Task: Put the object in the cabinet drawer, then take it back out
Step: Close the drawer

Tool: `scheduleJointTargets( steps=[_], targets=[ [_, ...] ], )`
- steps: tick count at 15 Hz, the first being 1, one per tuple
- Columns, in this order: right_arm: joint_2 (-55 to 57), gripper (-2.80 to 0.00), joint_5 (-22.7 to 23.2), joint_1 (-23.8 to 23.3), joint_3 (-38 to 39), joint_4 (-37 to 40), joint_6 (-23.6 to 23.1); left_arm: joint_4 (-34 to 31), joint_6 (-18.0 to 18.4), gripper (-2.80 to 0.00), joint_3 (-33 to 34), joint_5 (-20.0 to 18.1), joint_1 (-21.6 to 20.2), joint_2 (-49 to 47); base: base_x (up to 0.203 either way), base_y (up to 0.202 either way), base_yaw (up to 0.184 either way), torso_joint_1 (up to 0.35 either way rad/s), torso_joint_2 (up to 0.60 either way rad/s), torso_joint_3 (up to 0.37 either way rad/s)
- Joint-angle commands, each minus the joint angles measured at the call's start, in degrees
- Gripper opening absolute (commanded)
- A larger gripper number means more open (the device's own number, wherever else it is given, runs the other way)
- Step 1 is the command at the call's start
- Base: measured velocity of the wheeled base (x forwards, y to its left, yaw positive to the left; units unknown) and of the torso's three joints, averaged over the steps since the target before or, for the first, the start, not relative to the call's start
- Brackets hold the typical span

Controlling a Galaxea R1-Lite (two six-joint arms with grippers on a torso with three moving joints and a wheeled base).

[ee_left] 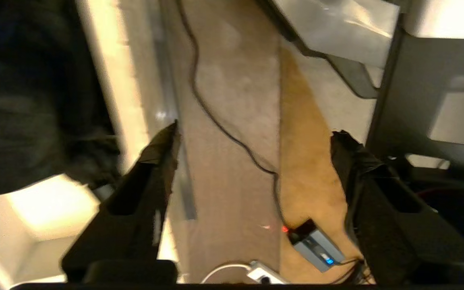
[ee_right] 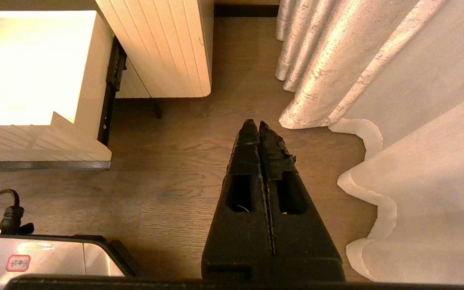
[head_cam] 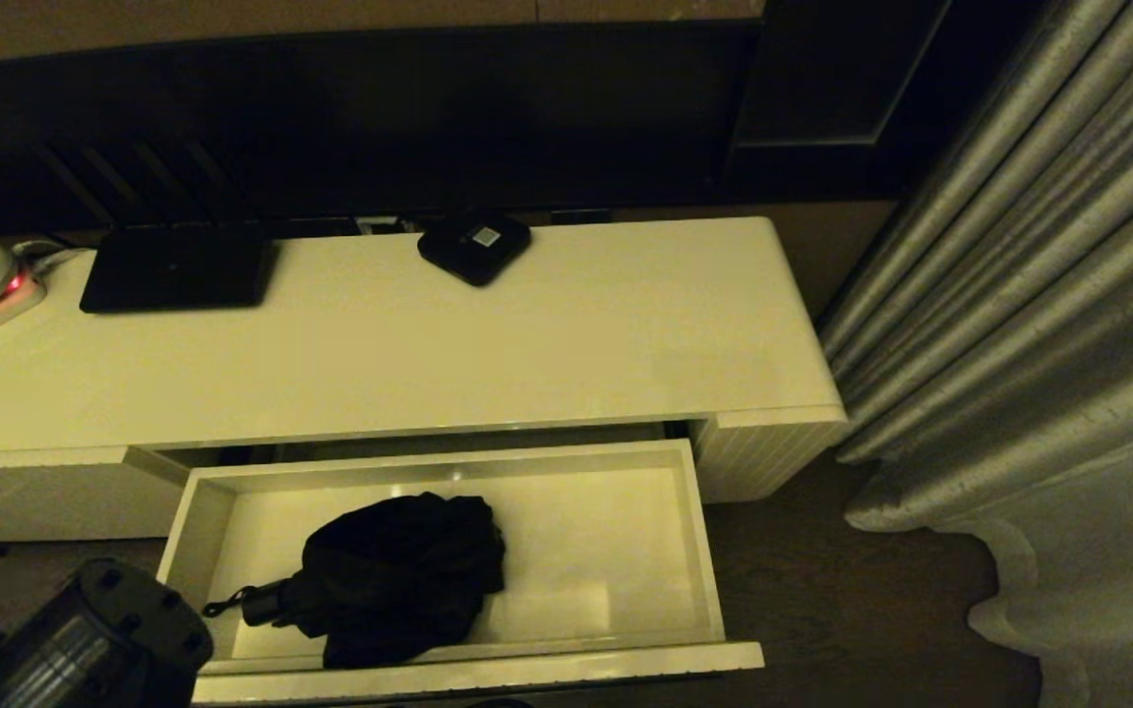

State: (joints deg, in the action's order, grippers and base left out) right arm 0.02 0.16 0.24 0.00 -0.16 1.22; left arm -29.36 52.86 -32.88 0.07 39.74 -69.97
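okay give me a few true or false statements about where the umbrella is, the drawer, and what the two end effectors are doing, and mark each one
1. The umbrella lies inside the open drawer. True.
2. The left end effector is clamped on the umbrella. False: its fingers are spread, with nothing between them.
3. The right end effector is shut, above bare floor beside the curtain. True.
4. The small black box sits in the drawer. False: it is on the cabinet top.
5. The drawer is pushed shut. False: it is pulled out.

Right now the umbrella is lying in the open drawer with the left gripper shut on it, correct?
Not quite. The umbrella does lie in the open drawer, but the left gripper is open and holds nothing, as the left wrist view shows.
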Motion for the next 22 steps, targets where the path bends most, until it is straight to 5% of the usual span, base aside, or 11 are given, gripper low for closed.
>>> scheduleJointTargets(
  steps=[1,12,22],
  targets=[
    [-0.02,-2.80,0.02,0.02,0.09,-0.02,0.01,-0.18,0.05,-2.80,2.12,-0.60,0.07,0.46,0.000,0.000,0.000,0.000,0.00,0.000],
    [-0.02,-2.80,0.02,0.02,0.09,-0.02,0.01,-0.59,0.24,-2.80,6.92,-5.81,0.16,1.81,0.000,0.000,0.000,0.000,0.00,0.000],
    [-0.02,-2.80,0.02,0.02,0.09,-0.02,0.01,6.52,-1.67,-2.80,12.27,-6.01,0.14,-8.55,0.000,0.000,0.000,0.000,0.00,0.000]
  ],
)
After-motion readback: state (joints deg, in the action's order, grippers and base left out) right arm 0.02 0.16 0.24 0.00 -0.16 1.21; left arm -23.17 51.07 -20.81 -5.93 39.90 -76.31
